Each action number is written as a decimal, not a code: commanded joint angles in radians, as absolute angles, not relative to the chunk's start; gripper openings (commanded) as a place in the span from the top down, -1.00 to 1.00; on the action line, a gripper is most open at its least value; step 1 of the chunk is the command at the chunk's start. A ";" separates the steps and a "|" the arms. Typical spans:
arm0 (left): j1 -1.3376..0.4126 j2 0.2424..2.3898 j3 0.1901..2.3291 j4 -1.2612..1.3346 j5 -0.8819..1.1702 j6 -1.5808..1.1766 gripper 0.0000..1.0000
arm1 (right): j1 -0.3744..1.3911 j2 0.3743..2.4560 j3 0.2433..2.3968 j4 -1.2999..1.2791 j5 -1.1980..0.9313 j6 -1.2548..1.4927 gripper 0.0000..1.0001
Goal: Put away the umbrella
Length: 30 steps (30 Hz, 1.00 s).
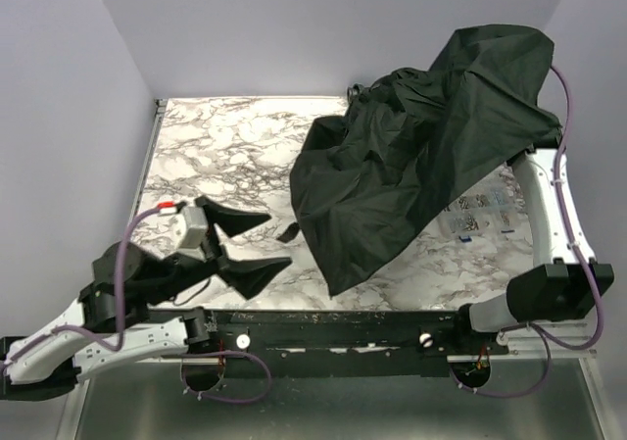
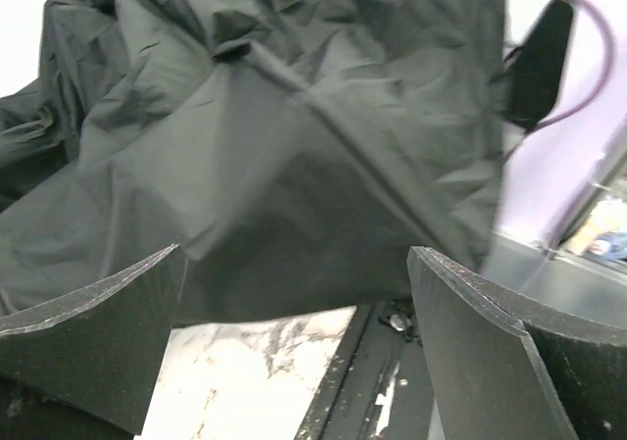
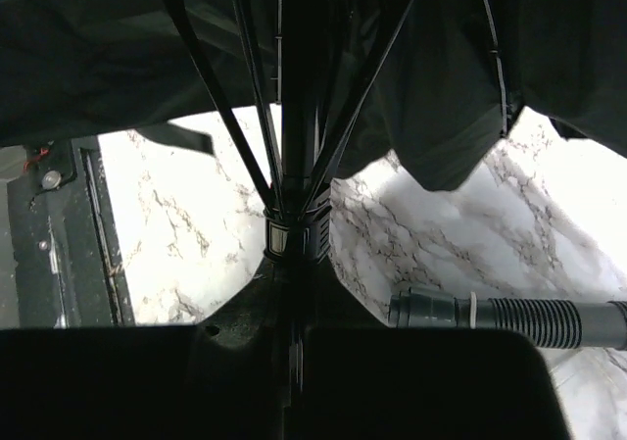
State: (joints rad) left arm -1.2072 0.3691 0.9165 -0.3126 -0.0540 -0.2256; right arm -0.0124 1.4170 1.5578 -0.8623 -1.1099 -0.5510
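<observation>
The umbrella (image 1: 421,156) is a wide, crumpled black canopy draped over the right half of the marble table (image 1: 225,156), its lower edge reaching the front rail. My left gripper (image 1: 280,240) stands open at the front left, a little left of the canopy's edge, with nothing between its fingers. In the left wrist view the black fabric (image 2: 294,136) fills the space beyond the left gripper (image 2: 296,254). From above, the canopy hides my right gripper. Under the canopy, the right gripper (image 3: 294,273) is shut on the umbrella's shaft just below the runner (image 3: 291,234), with ribs fanning upward.
A clear plastic box (image 1: 480,215) of small items lies at the right, partly under the canopy. A ribbed black hose (image 3: 529,320) lies on the marble beside my right gripper. A black rail (image 1: 333,324) runs along the table's front edge. Grey walls close in on three sides.
</observation>
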 commanded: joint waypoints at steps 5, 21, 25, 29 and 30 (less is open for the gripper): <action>-0.896 0.523 0.980 -0.309 0.122 -0.369 -0.97 | 0.094 1.505 1.718 -1.170 -0.989 -0.867 1.00; -0.380 0.433 0.560 0.064 0.954 0.051 -0.97 | 0.097 1.668 2.081 -1.418 -1.036 -1.049 0.82; -0.402 0.440 0.590 -0.126 0.952 0.283 -0.96 | 0.097 1.678 2.145 -1.385 -1.067 -0.948 0.99; -0.402 0.415 0.506 -0.084 1.011 0.267 -0.92 | 0.097 1.687 2.167 -1.378 -1.072 -0.890 0.99; -0.402 0.411 0.479 -0.057 1.029 0.267 -0.91 | 0.097 1.687 2.174 -1.371 -1.073 -0.870 0.99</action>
State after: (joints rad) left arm -0.3977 0.4324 0.5671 -0.0429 0.9203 0.1444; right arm 0.1009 1.6863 2.1258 -1.3804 -0.9894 -0.9565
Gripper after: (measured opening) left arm 0.974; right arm 0.105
